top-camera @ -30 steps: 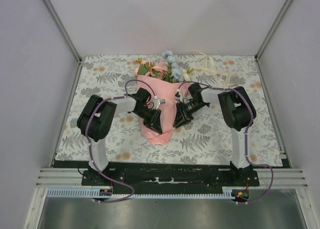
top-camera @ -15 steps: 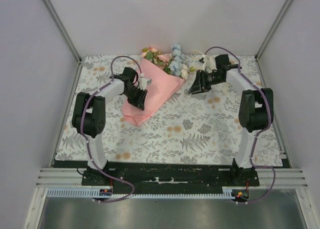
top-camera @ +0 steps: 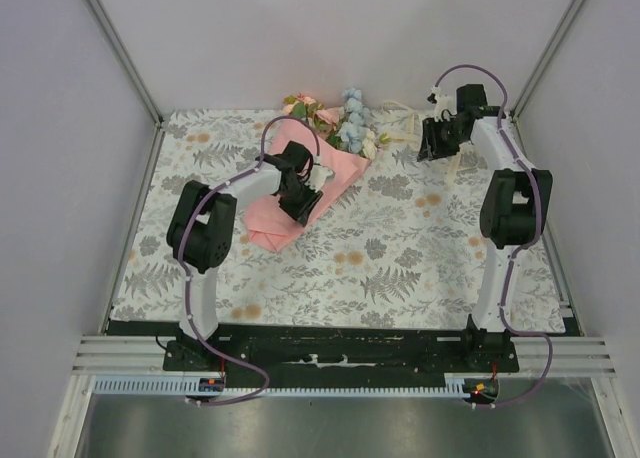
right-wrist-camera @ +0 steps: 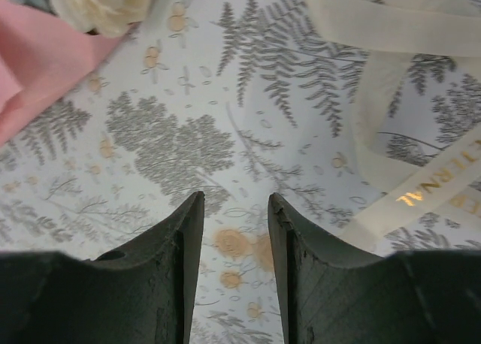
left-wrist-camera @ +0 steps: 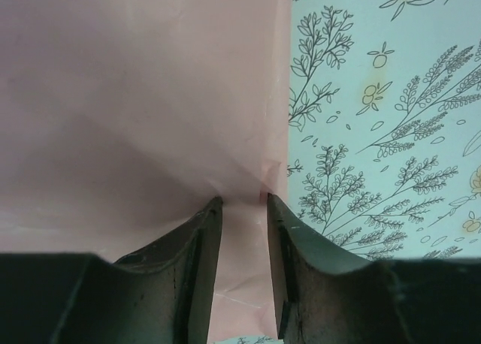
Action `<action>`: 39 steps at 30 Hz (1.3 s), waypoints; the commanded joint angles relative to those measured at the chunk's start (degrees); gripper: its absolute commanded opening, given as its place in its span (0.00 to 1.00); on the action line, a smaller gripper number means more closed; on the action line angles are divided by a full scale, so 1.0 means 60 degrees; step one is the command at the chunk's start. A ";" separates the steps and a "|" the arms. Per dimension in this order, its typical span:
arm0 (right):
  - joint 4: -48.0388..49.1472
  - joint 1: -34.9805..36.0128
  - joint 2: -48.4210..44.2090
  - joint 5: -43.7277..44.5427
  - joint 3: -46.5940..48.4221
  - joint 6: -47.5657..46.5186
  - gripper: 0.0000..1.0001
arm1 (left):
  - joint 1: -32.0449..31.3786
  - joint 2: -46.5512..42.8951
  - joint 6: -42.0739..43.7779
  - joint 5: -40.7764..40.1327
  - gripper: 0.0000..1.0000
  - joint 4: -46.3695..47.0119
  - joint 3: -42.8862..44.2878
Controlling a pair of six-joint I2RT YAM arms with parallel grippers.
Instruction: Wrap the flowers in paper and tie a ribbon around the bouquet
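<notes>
The floral-printed surface is carrying the bouquet, which is lying slantwise left of centre with its blooms pointing toward the far edge and no band yet around its waist. The salmon-pink paper is lying folded but unfastened, so it is at risk of springing open or sliding off the stems if whatever is steadying it lifts before the tie goes on. The flowers are sticking out of the wide end and could be slipping free if the cone is dragged or tipped. The cream ribbon is lying in loops near the far edge, just right of the flower heads. Being floppy, it could be twisting, snagging, or sliding out of a shallow pinch. The left fingers are standing parted with their tips at a crease near the paper's edge, grasping nothing that shows, and a pinch there might be tearing the thin sheet. The right fingers are hanging released and empty over the surface, with the ribbon just to one side. The gold lettering on the ribbon is showing "TERNAL", the rest running out of view.
</notes>
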 commanded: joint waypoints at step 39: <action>-0.0690 -0.1002 0.1655 0.1802 0.1171 0.0132 0.63 | 0.1645 -0.2101 -0.0319 0.0844 0.55 -0.0231 0.3231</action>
